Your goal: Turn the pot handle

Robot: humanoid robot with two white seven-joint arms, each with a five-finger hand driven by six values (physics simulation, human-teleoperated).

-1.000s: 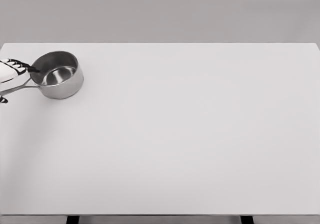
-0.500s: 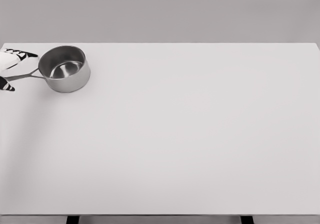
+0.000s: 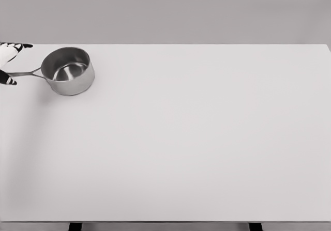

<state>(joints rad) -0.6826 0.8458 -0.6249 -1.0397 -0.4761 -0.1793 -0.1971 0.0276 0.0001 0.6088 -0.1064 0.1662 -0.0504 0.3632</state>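
head view shows a wide white table point(image 3: 196, 138) filling most of the frame under a plain grey wall. a steel saucepan point(image 3: 69, 71) stands upright near the table's far left corner, its thin handle point(image 3: 26, 73) pointing left toward the edge. the left hand point(image 3: 7, 63) is mostly cut off there; dark fingertips point(image 3: 25, 46) sit above and below the handle, but whether they clamp it cannot be told.
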